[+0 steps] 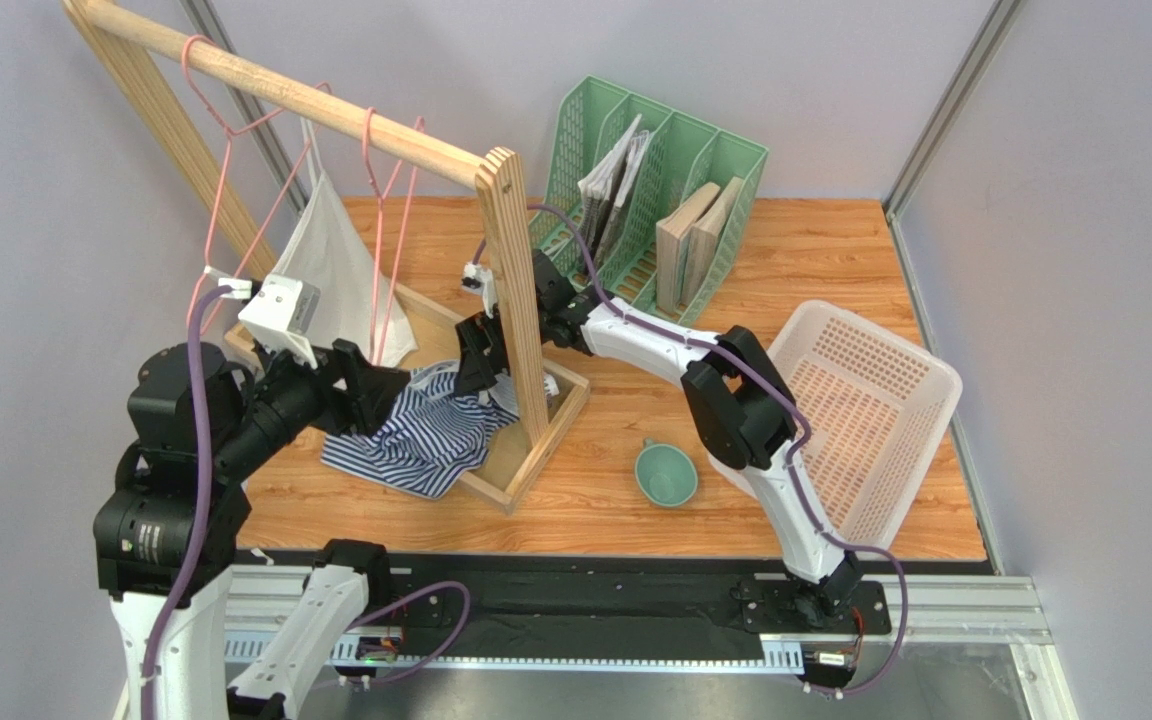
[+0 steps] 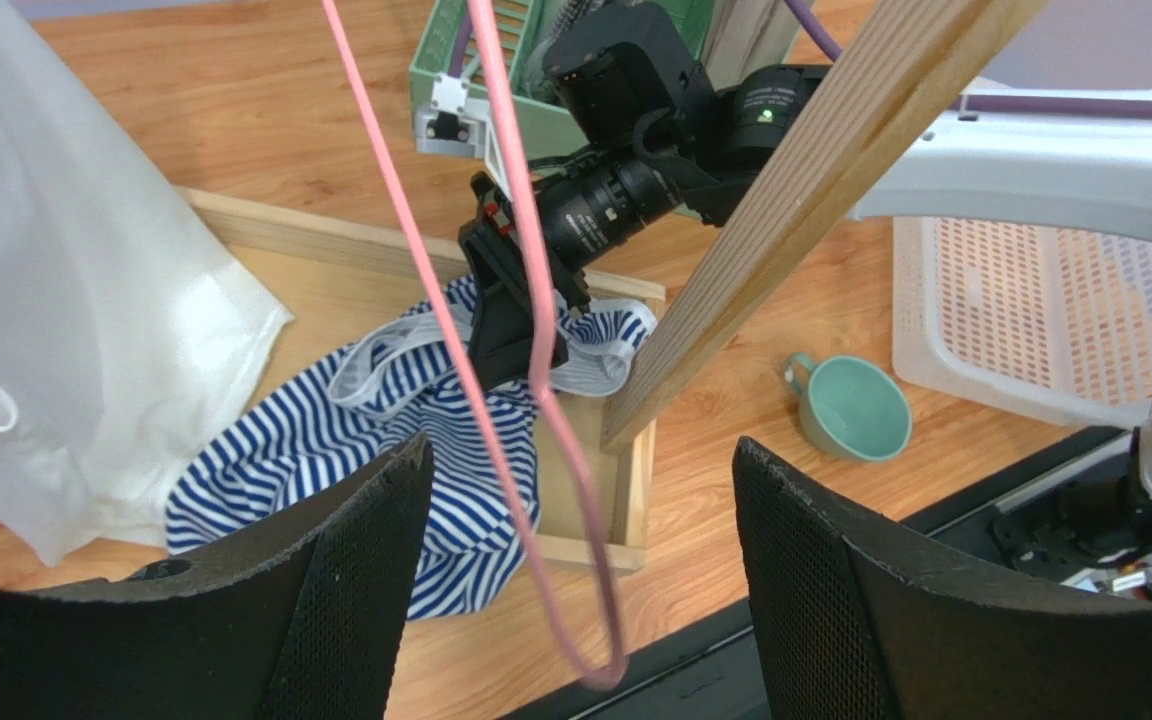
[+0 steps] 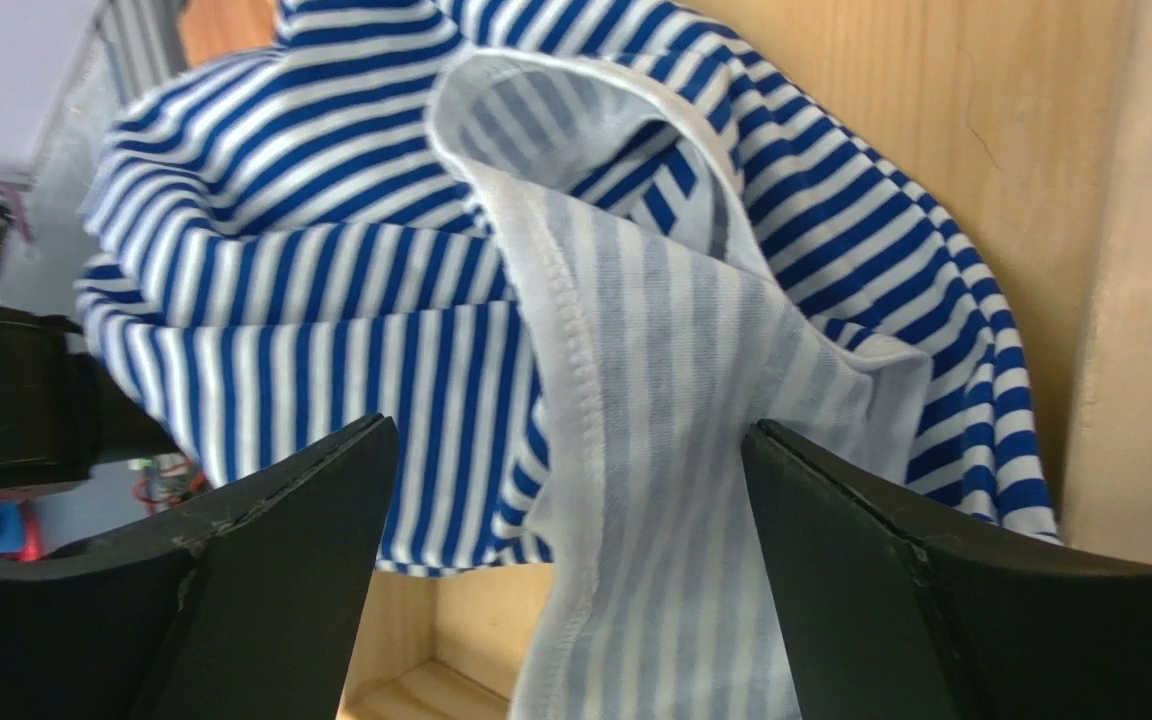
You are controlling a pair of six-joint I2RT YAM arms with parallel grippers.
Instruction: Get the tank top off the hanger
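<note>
The blue-and-white striped tank top (image 1: 417,428) lies crumpled over the wooden rack's base frame and the table. It also shows in the left wrist view (image 2: 327,450) and the right wrist view (image 3: 387,300). A bare pink hanger (image 1: 373,255) hangs from the rail. Its lower loop (image 2: 515,195) dangles between my open left gripper's (image 2: 582,450) fingers without being held. My left gripper (image 1: 372,383) sits at the top's left side. My right gripper (image 1: 477,360) is open just above the top. A fold of the top's strap edge hangs between the jaws (image 3: 567,435), which are wide apart.
A white garment (image 1: 330,263) hangs on a second pink hanger at the left. The rack's upright post (image 1: 512,285) stands right beside my right gripper. A teal cup (image 1: 666,473), a white basket (image 1: 868,405) and a green file rack (image 1: 657,180) are to the right.
</note>
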